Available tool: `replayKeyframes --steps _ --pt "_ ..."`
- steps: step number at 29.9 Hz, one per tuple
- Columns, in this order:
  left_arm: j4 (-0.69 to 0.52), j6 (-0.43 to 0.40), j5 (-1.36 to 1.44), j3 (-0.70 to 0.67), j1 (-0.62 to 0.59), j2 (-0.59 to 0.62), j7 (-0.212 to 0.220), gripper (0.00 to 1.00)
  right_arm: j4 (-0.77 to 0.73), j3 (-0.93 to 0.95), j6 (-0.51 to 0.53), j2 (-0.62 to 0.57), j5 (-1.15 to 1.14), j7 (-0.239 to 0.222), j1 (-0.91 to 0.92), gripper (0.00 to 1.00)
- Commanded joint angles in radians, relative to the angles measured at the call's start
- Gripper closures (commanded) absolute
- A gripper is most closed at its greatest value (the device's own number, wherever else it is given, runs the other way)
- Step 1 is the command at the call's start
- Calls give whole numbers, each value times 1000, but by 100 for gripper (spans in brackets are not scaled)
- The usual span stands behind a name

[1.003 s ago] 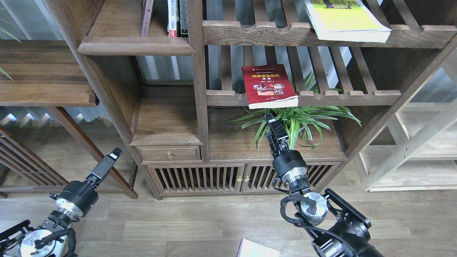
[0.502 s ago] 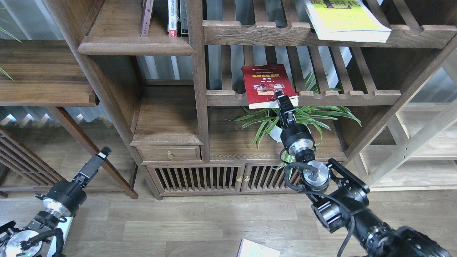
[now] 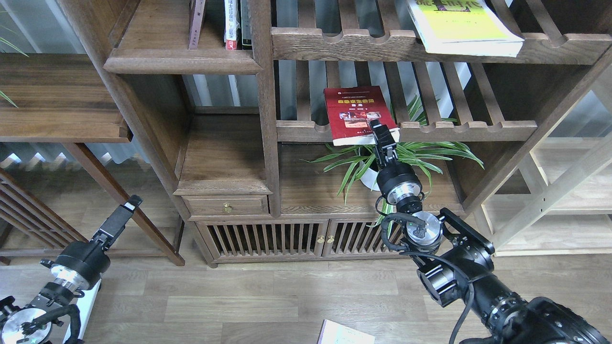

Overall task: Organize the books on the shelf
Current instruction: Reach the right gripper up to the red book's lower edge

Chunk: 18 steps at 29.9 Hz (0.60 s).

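The red book (image 3: 356,112) lies flat on the middle slatted rack (image 3: 468,129), its front edge hanging over. My right gripper (image 3: 380,130) reaches up to the book's front right corner; its dark fingers overlap the cover and I cannot tell whether they are clamped on it. A thick yellow-green book (image 3: 461,26) lies on the upper rack. A pale book's corner (image 3: 344,334) shows on the floor at the bottom edge. The solid shelf (image 3: 158,33) at top left holds thin upright spines. My left gripper (image 3: 128,206) hangs low at the left, holding nothing, its fingers not told apart.
A spider plant (image 3: 416,153) in a white pot (image 3: 368,180) stands right under the red book, around my right wrist. Below are a small drawer (image 3: 225,206) and slatted cabinet doors (image 3: 267,239). Pale wood shelving (image 3: 564,191) stands at the right, and a dark side table (image 3: 57,95) at the left.
My right gripper rose from in front of the plant leaves up to the red book's front right corner, then held there. The left arm moved slightly to the left.
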Motion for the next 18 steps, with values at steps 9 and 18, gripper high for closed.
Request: replayKeyframes --steps 9,18 --pt "0 0 0 -1 1 2 -2 1 0 -3 -8 0 39 13 12 12" --pt "0 0 0 -3 0 1 -2 1 1 -71 -21 0 44 13 12 9"
